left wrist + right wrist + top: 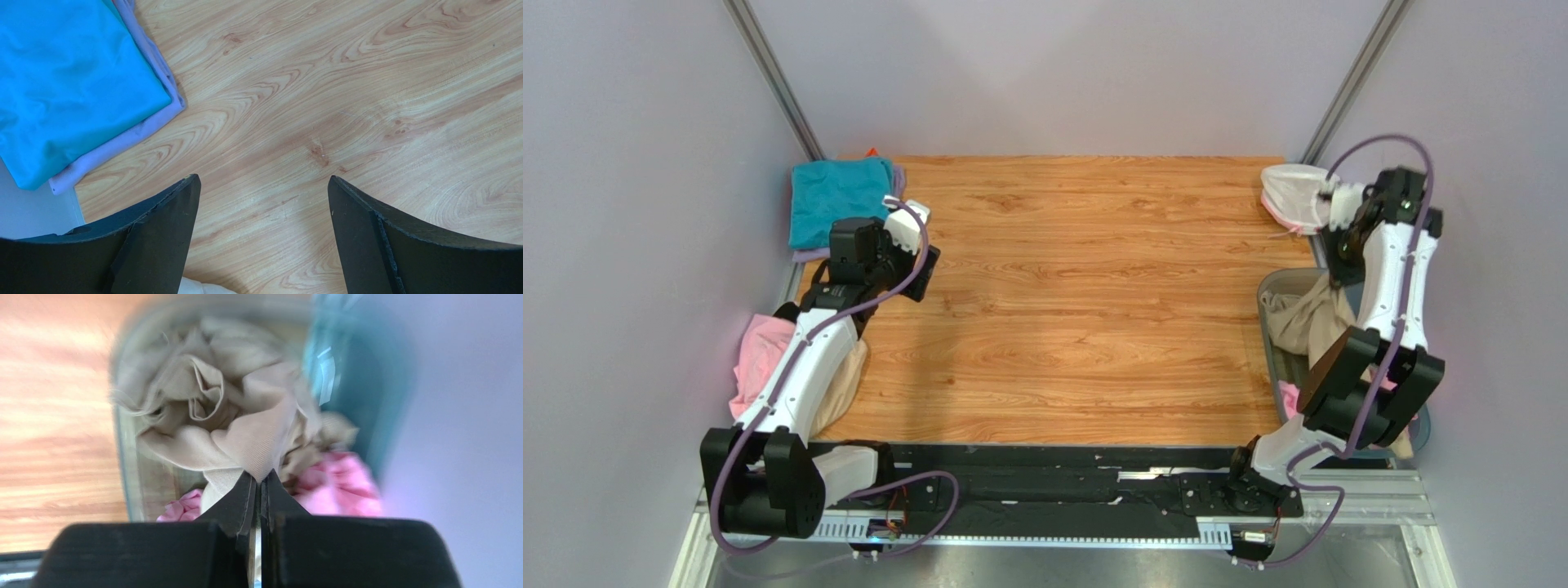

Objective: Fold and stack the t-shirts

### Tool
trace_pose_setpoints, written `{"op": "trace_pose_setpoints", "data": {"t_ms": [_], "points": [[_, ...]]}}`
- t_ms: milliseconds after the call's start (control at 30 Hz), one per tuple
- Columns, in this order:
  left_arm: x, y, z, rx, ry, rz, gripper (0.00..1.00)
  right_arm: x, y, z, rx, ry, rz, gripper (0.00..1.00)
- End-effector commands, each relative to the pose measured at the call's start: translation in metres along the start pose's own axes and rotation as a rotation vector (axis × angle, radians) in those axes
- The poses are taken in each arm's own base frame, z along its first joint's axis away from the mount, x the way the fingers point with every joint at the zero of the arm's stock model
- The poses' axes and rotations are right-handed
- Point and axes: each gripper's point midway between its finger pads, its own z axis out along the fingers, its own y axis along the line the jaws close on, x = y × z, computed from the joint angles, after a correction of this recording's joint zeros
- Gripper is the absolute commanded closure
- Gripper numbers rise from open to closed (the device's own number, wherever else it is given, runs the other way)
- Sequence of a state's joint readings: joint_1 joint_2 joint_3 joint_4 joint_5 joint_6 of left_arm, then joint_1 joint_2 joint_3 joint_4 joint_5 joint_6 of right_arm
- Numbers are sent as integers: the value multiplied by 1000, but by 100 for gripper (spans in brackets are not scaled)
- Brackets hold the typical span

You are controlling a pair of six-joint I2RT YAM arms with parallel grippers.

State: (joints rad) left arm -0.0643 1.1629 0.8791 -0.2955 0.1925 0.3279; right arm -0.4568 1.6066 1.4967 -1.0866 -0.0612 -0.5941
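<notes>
A folded teal t-shirt (836, 199) lies on a folded lilac one (123, 138) at the table's far left corner. In the left wrist view the teal t-shirt (67, 79) fills the upper left. My left gripper (264, 187) hangs open over bare wood just right of that stack, nothing between its fingers. A crumpled tan-beige t-shirt (215, 410) sits in the clear bluish tub (126, 478) with a pink t-shirt (344, 484) under it. My right gripper (261, 474) is shut on a fold of the tan-beige t-shirt. From above, this gripper (1335, 260) is over the tub.
A white net pouch (1293, 196) lies at the far right corner behind the tub (1274, 349). More pink cloth (762, 355) and a bit of tan cloth (848, 380) hang off the table's left edge beside my left arm. Grey walls close in both sides.
</notes>
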Motion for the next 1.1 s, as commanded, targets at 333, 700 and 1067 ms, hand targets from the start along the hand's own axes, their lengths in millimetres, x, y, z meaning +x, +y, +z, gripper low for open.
{"op": "trace_pose_setpoints", "data": {"t_ms": [333, 700, 1067], "points": [[-38, 10, -23, -62, -138, 21, 15, -144, 44, -300, 162, -842, -125, 100], [-40, 13, -32, -82, -148, 38, 15, -193, 197, -245, -115, -786, -420, 100], [-34, 6, -29, -52, -129, 39, 15, -184, 330, -156, -375, -592, -633, 100]]}}
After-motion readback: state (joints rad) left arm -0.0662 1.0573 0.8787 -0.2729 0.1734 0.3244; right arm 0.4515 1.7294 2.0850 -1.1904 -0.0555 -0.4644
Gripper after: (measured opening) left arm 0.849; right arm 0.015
